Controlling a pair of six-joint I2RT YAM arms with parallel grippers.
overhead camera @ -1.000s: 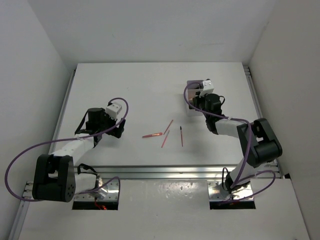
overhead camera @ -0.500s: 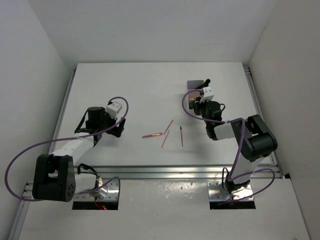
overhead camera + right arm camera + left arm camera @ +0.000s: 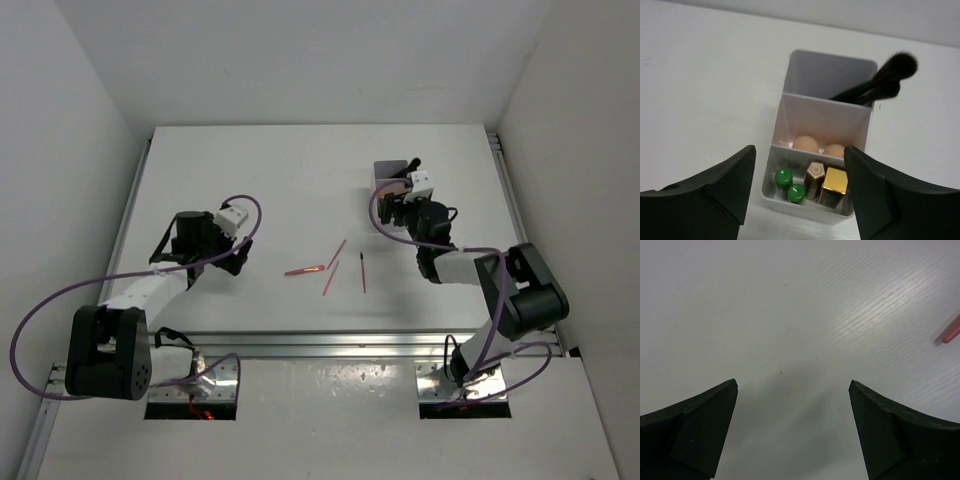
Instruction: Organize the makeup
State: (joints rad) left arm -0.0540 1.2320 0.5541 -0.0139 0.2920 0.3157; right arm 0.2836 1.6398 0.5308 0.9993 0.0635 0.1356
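- The right tool (image 3: 799,152) hangs above the white box (image 3: 830,75), its fingers apart and gripping nothing.
- The box's near section holds two green bottles (image 3: 783,176), a copper tube (image 3: 815,175) and a gold lipstick (image 3: 834,185). The middle section holds two beige sponges (image 3: 805,144). Black brushes (image 3: 875,85) lean out of the far section.
- The left tool (image 3: 793,383) stands wide apart over the tabletop (image 3: 270,180), holding nothing.
- Four thin pencils (image 3: 305,270) lie loose on the tabletop between the arms.

We see bright, even light from above on the white table (image 3: 280,180), with shadows soft and faint. Glare streaks the right of the left wrist view.
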